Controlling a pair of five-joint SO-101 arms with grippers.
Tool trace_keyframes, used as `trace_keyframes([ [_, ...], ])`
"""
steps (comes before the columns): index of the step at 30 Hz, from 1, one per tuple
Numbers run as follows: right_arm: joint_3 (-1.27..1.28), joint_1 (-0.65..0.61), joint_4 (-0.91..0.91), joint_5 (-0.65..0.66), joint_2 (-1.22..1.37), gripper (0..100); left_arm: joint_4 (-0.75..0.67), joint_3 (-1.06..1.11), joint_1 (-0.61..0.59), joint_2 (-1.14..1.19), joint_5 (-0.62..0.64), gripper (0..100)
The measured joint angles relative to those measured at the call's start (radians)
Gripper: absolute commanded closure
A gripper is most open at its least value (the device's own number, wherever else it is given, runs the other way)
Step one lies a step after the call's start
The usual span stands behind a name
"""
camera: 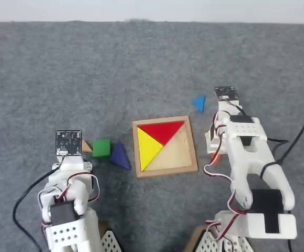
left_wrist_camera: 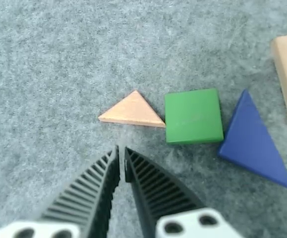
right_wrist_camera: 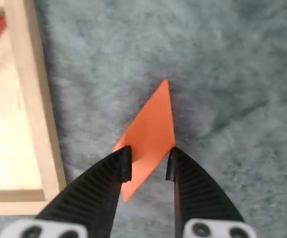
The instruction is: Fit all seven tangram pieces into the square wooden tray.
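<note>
right wrist view: your right claw (right_wrist_camera: 148, 166) is part open over the orange parallelogram (right_wrist_camera: 150, 129) just beside the wooden tray (right_wrist_camera: 31, 99), one edge partly hidden behind a finger. your left claw (left_wrist_camera: 121, 154), nearly closed and empty, sits near the tan triangle (left_wrist_camera: 132, 111).

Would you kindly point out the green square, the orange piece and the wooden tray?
green square (left_wrist_camera: 193, 116), left wrist view, centre of its top face.
orange piece (right_wrist_camera: 153, 126), right wrist view, middle of its face.
wooden tray (camera: 168, 171), high view, its bare wooden rim.
</note>
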Motion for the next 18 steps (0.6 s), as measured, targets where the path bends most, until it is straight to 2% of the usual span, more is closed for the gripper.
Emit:
trace_keyframes([
  [5,0.003,0.002,0.011,0.025,-0.037,86.1,0.000,0.000,0.000,0.000,0.000,98],
  [12,0.003,-0.014,0.106,0.025,-0.276,86.1,0.000,0.000,0.000,0.000,0.000,98],
  [18,0.003,-0.120,0.080,0.020,-0.173,85.8,0.000,0.000,0.000,0.000,0.000,98],
])
